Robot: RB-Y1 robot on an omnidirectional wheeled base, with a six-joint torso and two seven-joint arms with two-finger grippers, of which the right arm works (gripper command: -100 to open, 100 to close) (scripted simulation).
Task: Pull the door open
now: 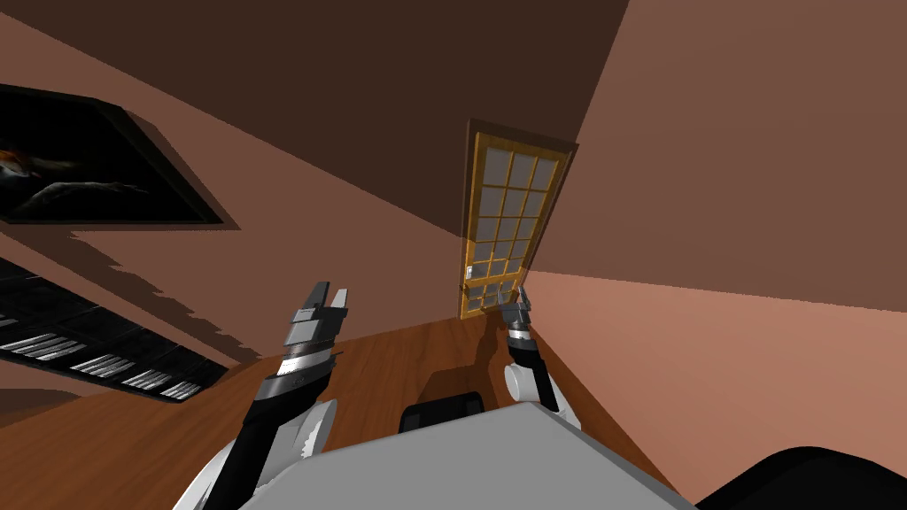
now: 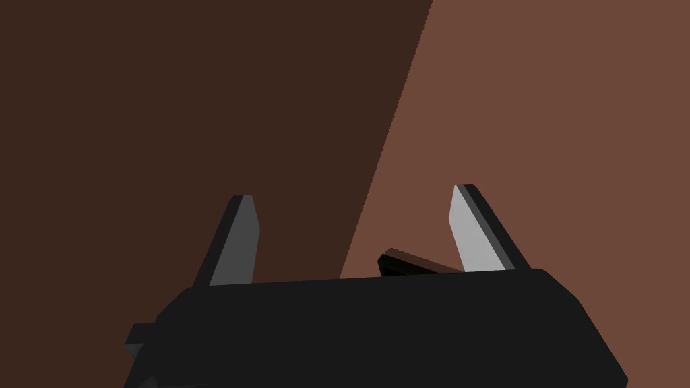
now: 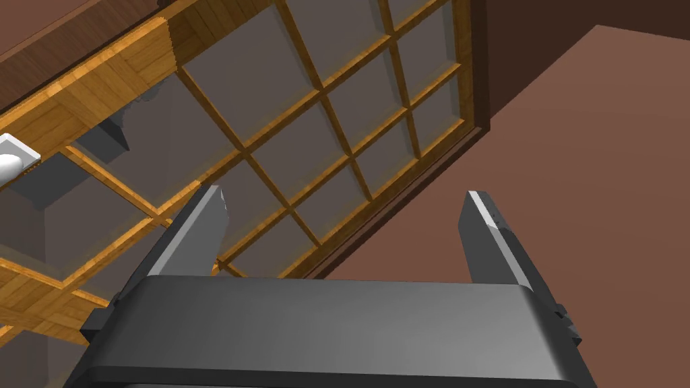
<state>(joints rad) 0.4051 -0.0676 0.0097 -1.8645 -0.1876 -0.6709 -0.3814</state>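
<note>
Brown walls (image 1: 726,177) closed in a narrow corner over a wooden floor (image 1: 372,372). At the far end stood the door (image 1: 507,226), a wooden frame of many small glass panes set in a darker surround. It looked shut, or very nearly so.

The right gripper (image 1: 521,299) was stretched out low in front of the door, near its bottom panes. In the right wrist view the right gripper (image 3: 347,199) had its fingers spread wide with nothing between them but the door's (image 3: 296,114) glass grid and the wall beyond its edge. A small white fitting (image 3: 12,160), which I took for the handle, sat on the door's wooden side rail. It lay well outside the gap, beyond one finger. In the head view it (image 1: 469,272) showed on the door edge away from the right arm.

The left gripper (image 1: 329,299) was raised near the middle of the room, well apart from the door. Its fingers were also wide, as the left wrist view (image 2: 354,195) showed, and it held nothing.

The step in hand seemed to be the reach for the handle, so the pull had not begun. To do it well, the right hand would need to slide across the panes toward the fitting and keep its fingers wide until they sat on either side of it. Only then should it close. Closing on a thin wooden bar between panes would likely slip. The pull should then follow the door's arc rather than a straight line, with room left for it to swing.
</note>
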